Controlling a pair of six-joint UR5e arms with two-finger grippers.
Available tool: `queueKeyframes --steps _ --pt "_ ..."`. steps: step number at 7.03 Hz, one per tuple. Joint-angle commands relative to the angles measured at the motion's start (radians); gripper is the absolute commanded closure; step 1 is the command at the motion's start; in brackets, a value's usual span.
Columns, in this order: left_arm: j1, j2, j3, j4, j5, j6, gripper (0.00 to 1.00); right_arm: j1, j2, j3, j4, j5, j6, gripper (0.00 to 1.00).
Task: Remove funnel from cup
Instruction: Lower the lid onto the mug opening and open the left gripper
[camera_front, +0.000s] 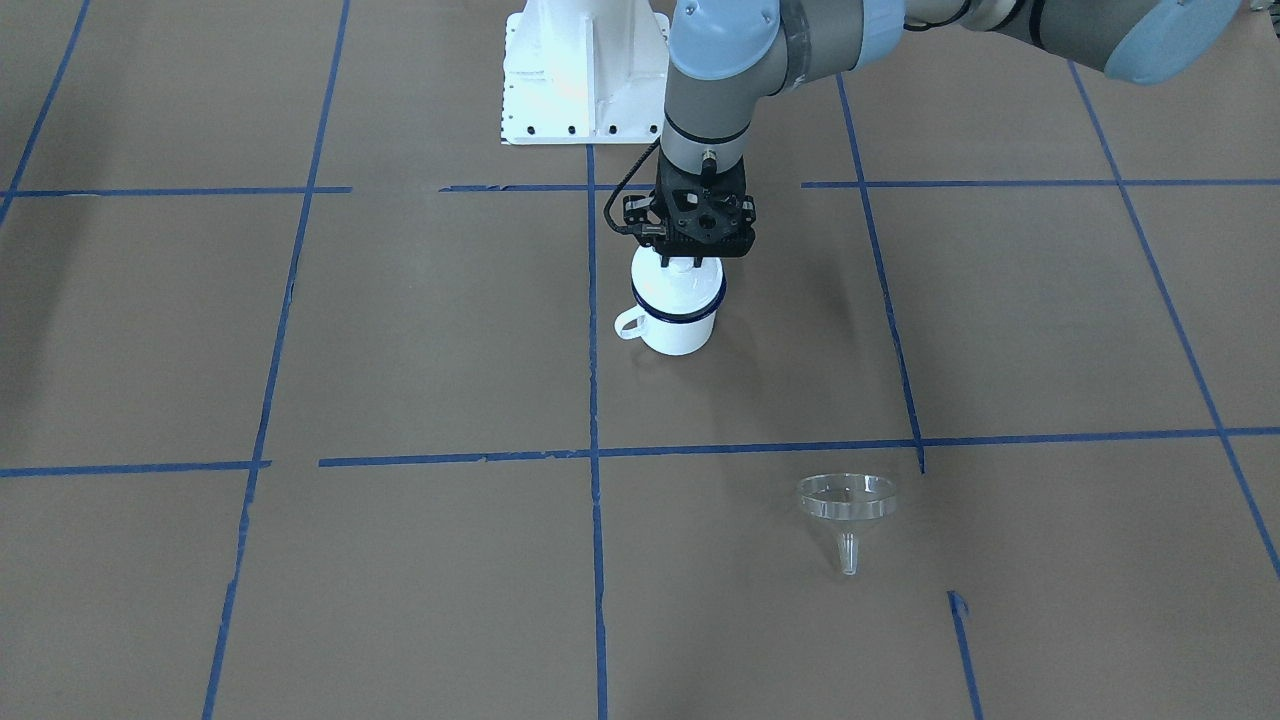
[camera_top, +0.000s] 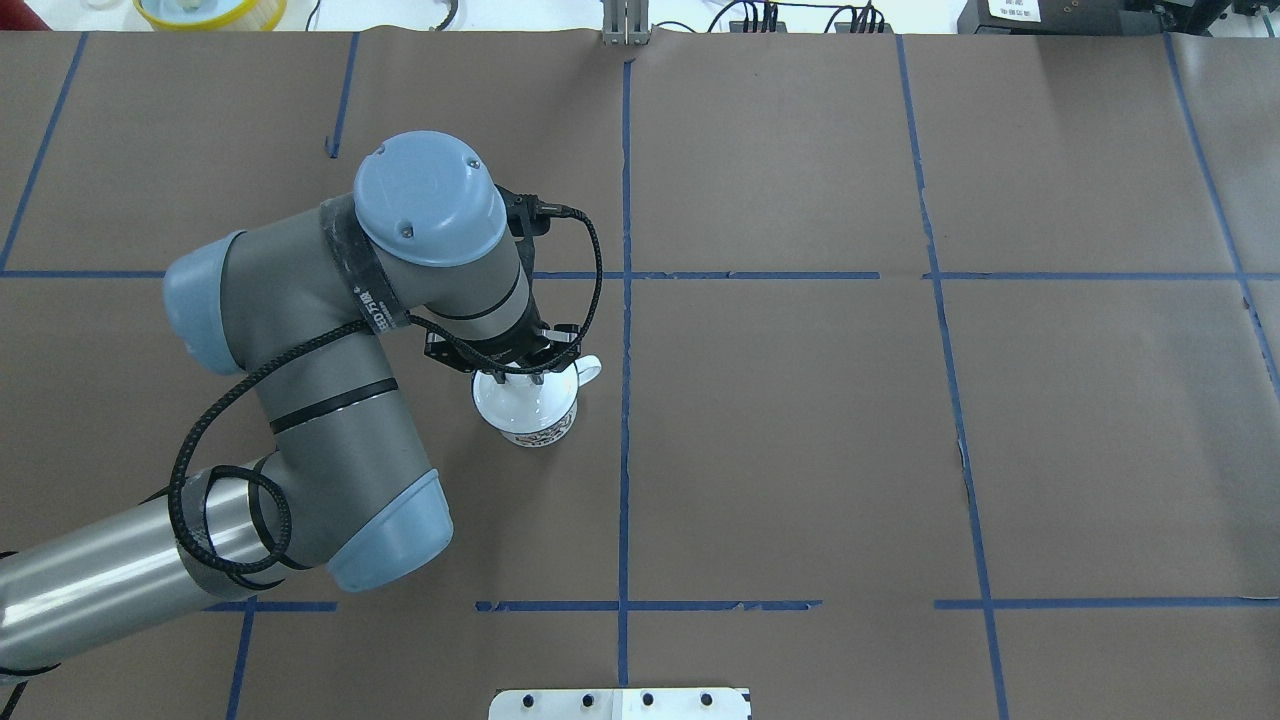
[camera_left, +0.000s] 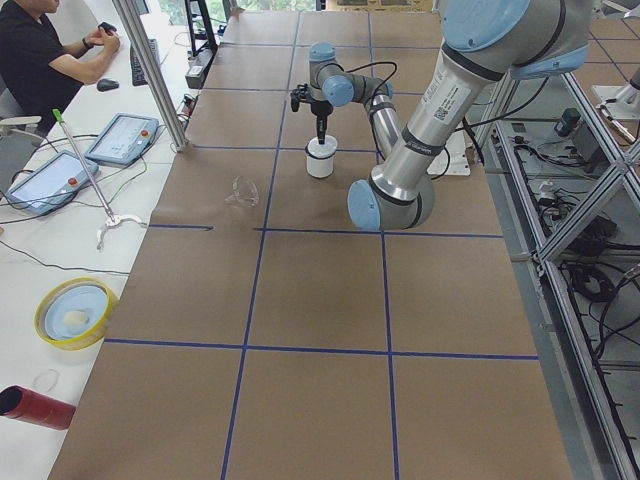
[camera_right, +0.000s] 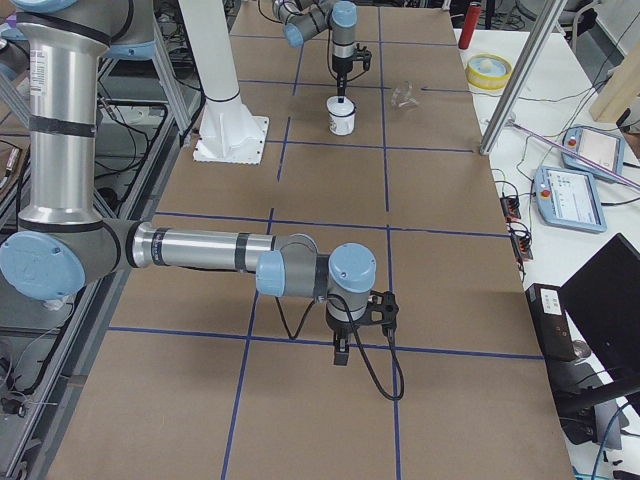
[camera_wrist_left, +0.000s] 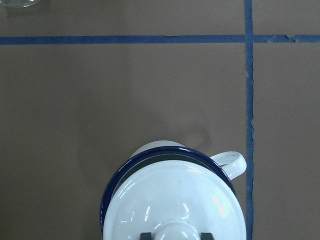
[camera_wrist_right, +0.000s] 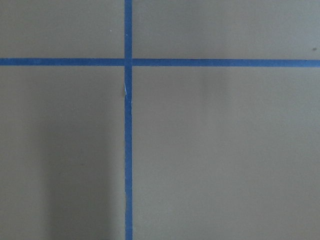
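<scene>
The cup (camera_front: 680, 332) stands upright on the brown table, its handle (camera_wrist_left: 233, 162) to one side. A round white lid (camera_wrist_left: 170, 195) with a knob sits on its dark blue rim. My left gripper (camera_front: 680, 264) points straight down over the cup, and its fingertips (camera_wrist_left: 145, 235) are closed on either side of the lid's knob. The clear funnel (camera_front: 846, 498) lies on the table well apart from the cup, spout towards the operators' side; its edge shows in the left wrist view (camera_wrist_left: 20, 2). My right gripper (camera_right: 340, 356) hangs low over bare table, and I cannot tell whether it is open.
A white post stands just behind the cup. Blue tape lines grid the table. A yellow bowl (camera_left: 75, 312), a red can (camera_left: 35, 405), tablets and an operator (camera_left: 40, 50) are beyond the far edge.
</scene>
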Motion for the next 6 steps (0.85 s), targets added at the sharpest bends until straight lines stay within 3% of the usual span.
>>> queueKeyframes --steps 1,6 --pt "-0.002 0.0 -0.001 0.0 0.002 0.001 1.0 0.0 0.0 0.0 0.0 0.0 0.0 0.0" --pt "-0.006 0.002 0.001 0.0 0.002 0.015 1.0 0.0 0.0 0.0 0.0 0.0 0.0 0.0"
